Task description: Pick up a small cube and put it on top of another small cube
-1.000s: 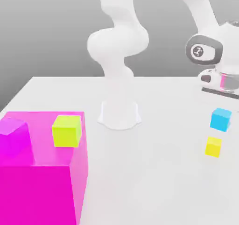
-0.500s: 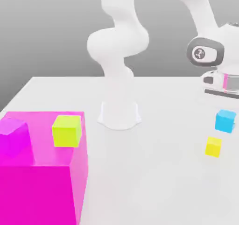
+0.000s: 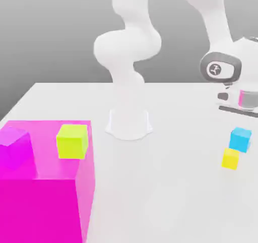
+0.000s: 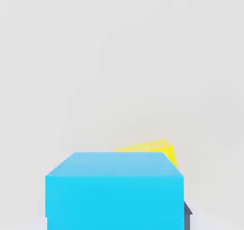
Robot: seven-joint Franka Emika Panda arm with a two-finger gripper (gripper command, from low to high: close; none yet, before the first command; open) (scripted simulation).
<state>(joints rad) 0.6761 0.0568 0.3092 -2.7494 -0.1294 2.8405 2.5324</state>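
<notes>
Cube (image 3: pixel 241 139), small, plain cyan-blue, sharp-edged.

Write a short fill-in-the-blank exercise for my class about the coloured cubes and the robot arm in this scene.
1. The small cyan-blue cube is held in the air just above the small ____ cube.
2. The larger yellow-green cube rests on top of the big ____ block.
3. The arm's round base stands on a ____ table.

Missing words: yellow; magenta; white
</notes>
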